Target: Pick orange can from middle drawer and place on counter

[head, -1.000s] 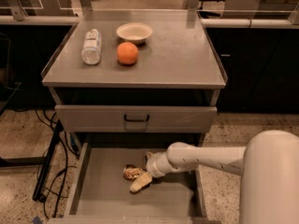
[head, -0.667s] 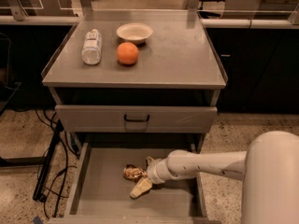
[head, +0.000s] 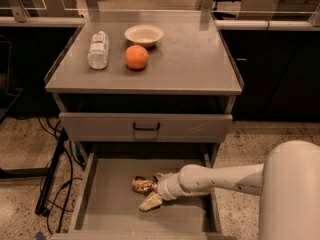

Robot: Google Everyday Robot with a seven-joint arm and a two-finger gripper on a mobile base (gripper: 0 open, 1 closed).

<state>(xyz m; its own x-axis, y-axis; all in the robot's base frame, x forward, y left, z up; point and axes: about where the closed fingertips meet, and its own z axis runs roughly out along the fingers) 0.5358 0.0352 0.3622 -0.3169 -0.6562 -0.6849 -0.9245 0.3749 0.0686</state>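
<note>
claw (head: 150, 191): low inside the open middle drawer (head: 107, 196), near its middle, seems spread wide | orange can (head: 142, 185): lying on the drawer floor, right by the claw's left side, touching or not hard to tell | arm (head: 220, 179): reaching in from the right | bench (head: 195, 64): holding bottle (head: 98, 49) far left, round orange (head: 136, 57), bowl (head: 144, 34)

One clear plastic bottle (head: 98, 50), one cream bowl (head: 144, 34) and one round orange fruit (head: 136, 57) sat on the grey metal counter (head: 195, 66). Below the counter, one open grey drawer (head: 112, 209) held one wrinkled foil packet (head: 142, 185) and one gripper (head: 152, 194).
</note>
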